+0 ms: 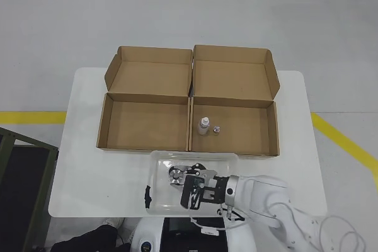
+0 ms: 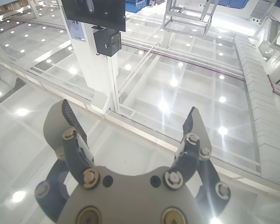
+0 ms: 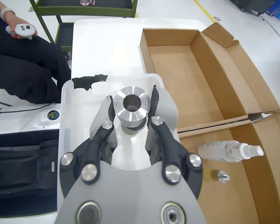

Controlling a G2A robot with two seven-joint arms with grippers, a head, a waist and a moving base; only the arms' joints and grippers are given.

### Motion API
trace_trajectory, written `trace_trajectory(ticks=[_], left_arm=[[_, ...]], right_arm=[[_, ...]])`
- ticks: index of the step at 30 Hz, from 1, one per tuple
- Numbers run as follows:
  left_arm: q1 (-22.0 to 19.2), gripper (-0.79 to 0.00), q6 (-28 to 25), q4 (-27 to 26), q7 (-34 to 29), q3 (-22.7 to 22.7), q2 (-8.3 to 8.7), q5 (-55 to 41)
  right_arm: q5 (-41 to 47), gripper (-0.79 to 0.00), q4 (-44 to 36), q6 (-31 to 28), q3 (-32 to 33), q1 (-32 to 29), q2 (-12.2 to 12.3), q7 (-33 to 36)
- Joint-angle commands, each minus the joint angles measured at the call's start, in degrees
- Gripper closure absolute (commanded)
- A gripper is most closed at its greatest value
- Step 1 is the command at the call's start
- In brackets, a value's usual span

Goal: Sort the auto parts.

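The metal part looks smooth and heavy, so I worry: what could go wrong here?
The metal part may slip from the right gripper around it when lifted. The wall of the plastic bin could catch it. Set down carelessly, it might hit the spray bottle in the cardboard box.

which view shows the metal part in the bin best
Right wrist view: the metal part sits close up at the right gripper. Top view has it small, by that gripper. Left wrist view faces the ceiling.
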Motion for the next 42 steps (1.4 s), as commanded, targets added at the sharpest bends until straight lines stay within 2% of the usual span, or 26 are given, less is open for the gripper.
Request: trace_trajectory(ticks=[1, 14, 22, 32, 42], left_arm=[[0.0, -0.785, 0.0, 0.0, 0.0, 0.0, 0.00, 0.0], [0.0, -0.785, 0.0, 0.0, 0.0, 0.0, 0.00, 0.0], [0.0, -0.785, 0.0, 0.0, 0.0, 0.0, 0.00, 0.0], [0.0, -0.785, 0.0, 0.0, 0.0, 0.0, 0.00, 0.0], [0.0, -0.785, 0.0, 0.0, 0.0, 0.0, 0.00, 0.0]], right_arm=[[0.3, 0.000, -0.7, 1.1, 0.2, 0.4, -0.1, -0.9], [3.5, 0.000, -4.7, 4.8, 1.9, 4.9, -0.9, -3.6], [4.5, 0.000, -8.8, 6.8, 3.5, 5.5, -1.1, -4.1], [5.4, 0.000, -9.6, 6.0, 5.5, 5.3, -1.0, -4.6], [5.5, 0.000, -6.6, 4.2, 6.2, 6.1, -1.0, -4.9]])
